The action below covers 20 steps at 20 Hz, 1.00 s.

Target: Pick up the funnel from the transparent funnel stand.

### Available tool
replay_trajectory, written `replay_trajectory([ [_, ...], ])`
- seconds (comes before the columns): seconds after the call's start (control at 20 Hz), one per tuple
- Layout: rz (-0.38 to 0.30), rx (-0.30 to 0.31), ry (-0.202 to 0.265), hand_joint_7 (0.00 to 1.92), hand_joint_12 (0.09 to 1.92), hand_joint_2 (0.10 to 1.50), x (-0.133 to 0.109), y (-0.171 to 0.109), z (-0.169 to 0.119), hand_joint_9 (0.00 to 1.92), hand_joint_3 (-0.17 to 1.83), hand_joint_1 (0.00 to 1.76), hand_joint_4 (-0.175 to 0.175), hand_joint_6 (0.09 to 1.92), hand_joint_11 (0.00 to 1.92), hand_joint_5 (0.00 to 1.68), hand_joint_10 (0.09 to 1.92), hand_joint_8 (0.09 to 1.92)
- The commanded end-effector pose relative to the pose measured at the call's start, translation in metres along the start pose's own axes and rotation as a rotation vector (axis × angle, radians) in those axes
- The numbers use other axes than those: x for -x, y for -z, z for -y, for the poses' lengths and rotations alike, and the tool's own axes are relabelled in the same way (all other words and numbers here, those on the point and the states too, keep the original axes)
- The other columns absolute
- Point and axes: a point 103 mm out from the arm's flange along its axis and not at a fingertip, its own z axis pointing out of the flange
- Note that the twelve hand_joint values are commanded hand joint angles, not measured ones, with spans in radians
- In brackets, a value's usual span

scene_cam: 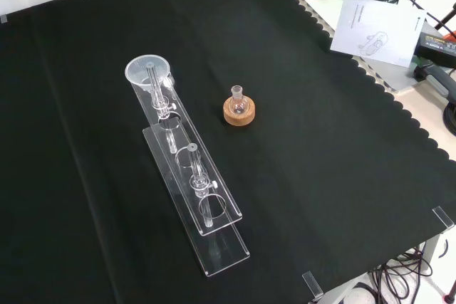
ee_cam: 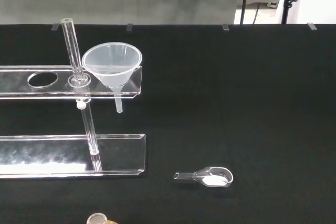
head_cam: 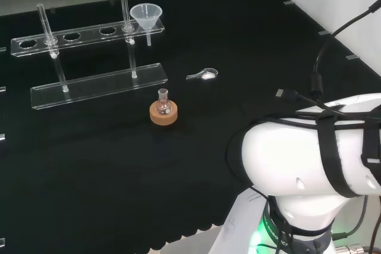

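The clear funnel (head_cam: 146, 16) sits upright in the end hole of the transparent funnel stand (head_cam: 89, 31), its wide mouth above the upper plate and its short stem hanging down through it toward the base plate; in the head view that end is the stand's right one, and in the front view the funnel (scene_cam: 147, 71) is at the far, upper-left end of the stand (scene_cam: 191, 183). The wrist view shows the same funnel (ee_cam: 112, 66) resting in the stand's upper plate (ee_cam: 52, 82), just beside one of the upright rods. A small round-bottomed flask (head_cam: 164, 104) stands on a cork ring (head_cam: 164, 115) on the black cloth (head_cam: 89, 165), near the stand's base plate but apart from it. A small clear scoop (head_cam: 203, 75) holding a little white powder lies on the cloth to the right of the stand in the head view, well apart from the funnel. The arm's white link (head_cam: 309, 159) fills the lower right of the head view. Whether the hand's fingers are apart or together cannot be told.
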Motion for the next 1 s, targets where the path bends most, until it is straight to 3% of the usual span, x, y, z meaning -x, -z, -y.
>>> replay_trajectory([
  [0.05,0.008,0.009,0.000,0.00,1.29,1.09,-0.001,0.000,0.000,0.06,0.59,0.00,0.046,0.14,0.06,0.06,0.61,0.17],
  [0.25,0.001,0.005,0.001,0.00,1.35,1.15,-0.003,0.001,-0.001,0.05,0.46,0.00,0.046,0.09,0.02,0.09,0.61,0.13],
  [1.0,0.019,-0.027,-0.047,0.00,1.36,1.16,-0.006,-0.011,-0.025,0.05,0.44,0.00,0.041,0.09,0.02,0.11,0.62,0.14],
])
